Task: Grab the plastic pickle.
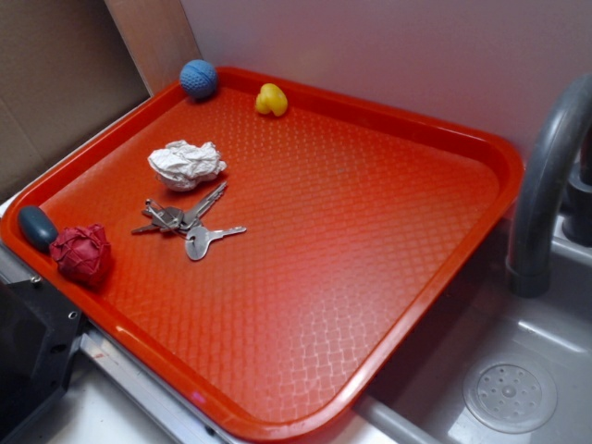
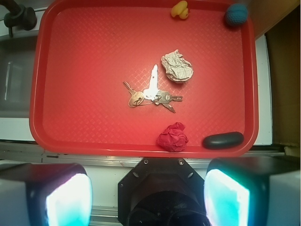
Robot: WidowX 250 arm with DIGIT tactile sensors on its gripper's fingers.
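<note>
We see the plastic pickle lower right on the tray, w/ our gripper wide open & empty, hovering for approach.

Red ball crowds the plastic pickle; tray rim hems its other side.

Red diamond-patterned tray, dark teal-grey pickle, bright blue ball.

Plastic pickle: a small, smooth, dark teal-grey oval lying flat on its side in my red tray's corner, against the rim, just beside the wrinkly red ball.
</note>
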